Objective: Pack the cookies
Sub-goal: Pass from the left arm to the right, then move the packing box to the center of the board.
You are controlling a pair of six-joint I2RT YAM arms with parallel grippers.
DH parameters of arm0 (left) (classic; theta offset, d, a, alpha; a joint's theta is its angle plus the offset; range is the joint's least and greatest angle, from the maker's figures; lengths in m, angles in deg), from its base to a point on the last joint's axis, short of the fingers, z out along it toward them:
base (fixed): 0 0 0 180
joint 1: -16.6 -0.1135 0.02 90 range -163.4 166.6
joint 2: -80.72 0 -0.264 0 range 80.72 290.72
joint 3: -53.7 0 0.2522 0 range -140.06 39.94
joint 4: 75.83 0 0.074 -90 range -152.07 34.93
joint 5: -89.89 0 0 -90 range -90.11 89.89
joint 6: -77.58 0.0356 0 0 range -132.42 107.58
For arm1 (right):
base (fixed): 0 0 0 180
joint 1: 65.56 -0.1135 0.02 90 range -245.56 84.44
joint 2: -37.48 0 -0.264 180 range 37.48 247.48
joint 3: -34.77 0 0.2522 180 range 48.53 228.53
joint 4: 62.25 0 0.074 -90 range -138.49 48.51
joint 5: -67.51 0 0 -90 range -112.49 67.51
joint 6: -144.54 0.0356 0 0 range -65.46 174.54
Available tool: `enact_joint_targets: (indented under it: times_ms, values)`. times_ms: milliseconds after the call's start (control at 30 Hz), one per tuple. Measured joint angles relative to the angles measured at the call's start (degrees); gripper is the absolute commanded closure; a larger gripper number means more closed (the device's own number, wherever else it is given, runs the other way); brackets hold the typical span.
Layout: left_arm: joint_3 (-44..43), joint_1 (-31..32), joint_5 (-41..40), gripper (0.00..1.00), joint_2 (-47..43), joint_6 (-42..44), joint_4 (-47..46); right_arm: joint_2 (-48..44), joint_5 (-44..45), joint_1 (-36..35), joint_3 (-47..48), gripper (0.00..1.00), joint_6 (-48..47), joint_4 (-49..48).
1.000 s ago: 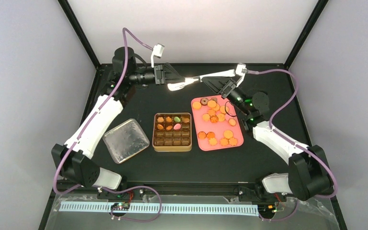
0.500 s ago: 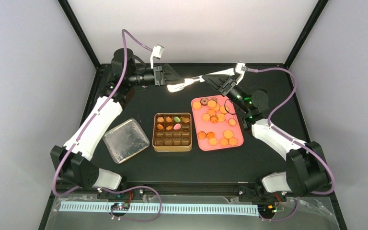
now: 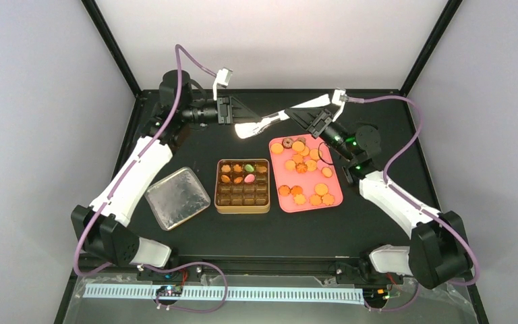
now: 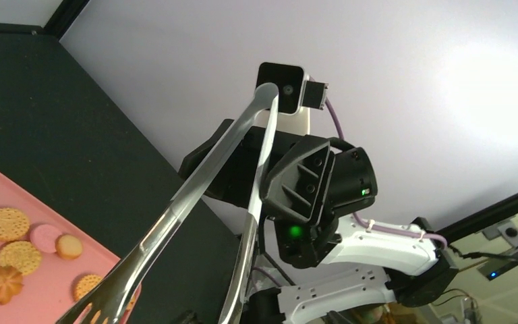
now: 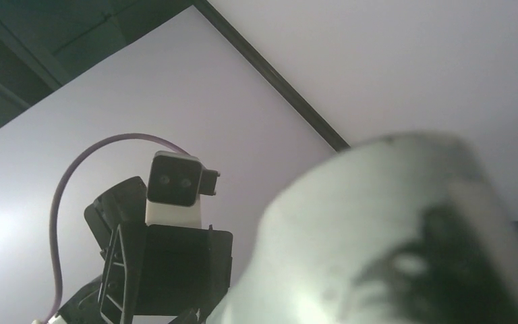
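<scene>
Several orange-golden cookies [image 3: 300, 162] lie on a pink tray [image 3: 310, 177]; some also show in the left wrist view [image 4: 7, 223]. The brown tin [image 3: 216, 202] holds a few cookies [image 3: 237, 173] in its two far rows, one green and one pink. Metal tongs [image 3: 276, 115] hang in the air at the back between both arms. My left gripper [image 3: 248, 116] is at their blade end. My right gripper [image 3: 305, 116] is shut on them near the hinge, one finger either side of the spread arms [image 4: 202, 175]. A blurred tong end [image 5: 378, 243] fills the right wrist view.
A silver tin lid [image 3: 177, 198] lies left of the tin. The tray stands right of the tin, touching it or nearly so. Black frame posts rise at the back corners, and both arms reach across the back of the table.
The tongs have tilted a little, blade end lower and nearer, hinge end shifted left. The right arm's elbow moved right and nearer. The left gripper has barely moved.
</scene>
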Motion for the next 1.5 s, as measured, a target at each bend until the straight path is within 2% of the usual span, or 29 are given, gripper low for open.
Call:
enact_joint_targets:
  times_ms: [233,400,467,533,600,633,1067,1100,1167,1200,1267,1367,1433,1500]
  values:
    - [0.7,-1.1,0.0,0.36,-1.0,1.0,2.3,-1.8,0.2,0.3,0.0,0.59,-1.8,3.3]
    - [0.7,-3.1,0.0,0.35,-1.6,1.9,4.4,-3.6,0.1,1.7,-0.7,0.6,-2.6,5.5]
    - [0.7,-4.2,0.1,0.42,-1.6,2.1,5.5,-4.8,0.0,2.6,-1.6,0.6,-3.4,6.8]
    - [0.7,-5.3,0.3,0.62,-1.7,2.3,6.7,-6.1,-0.1,3.5,-2.3,0.6,-4.3,8.5]
    - [0.8,-6.7,0.9,0.89,-1.7,2.6,7.6,-7.9,-0.3,4.6,-3.1,0.6,-5.5,10.5]
    - [0.8,-7.3,1.1,0.97,-1.7,2.7,8.0,-8.8,-0.3,5.2,-3.4,0.6,-6.2,11.6]
    - [1.9,-11.0,2.8,0.98,-2.2,7.4,14.5,-17.3,-0.3,9.7,-4.9,0.6,-15.8,25.7]
    - [1.9,-11.4,2.8,0.95,-2.2,8.8,15.5,-17.4,-0.3,9.9,-4.9,0.6,-16.3,26.4]
    - [1.6,-12.5,2.2,0.6,-2.2,15.3,19.9,-17.8,-0.3,10.1,-4.9,0.6,-17.4,28.2]
    - [1.1,-12.8,1.1,0.53,-2.0,20.2,23.4,-18.1,-0.3,10.2,-4.9,0.6,-18.2,29.1]
    - [-1.6,-13.0,-3.6,0.5,-0.7,32.5,31.7,-18.6,-0.2,10.2,-4.9,0.59,-19.8,31.1]
    - [-2.4,-13.0,-14.3,0.49,1.2,50.0,38.5,-19.6,0.4,10.2,-4.8,0.59,-23.3,34.8]
    - [2.4,-12.9,-24.7,0.5,1.6,61.7,39.4,-20.0,1.3,10.2,-4.7,0.59,-25.7,37.5]
    - [10.2,-13.0,-33.2,0.5,1.6,69.9,38.6,-20.2,2.4,10.2,-4.5,0.59,-28.6,40.6]
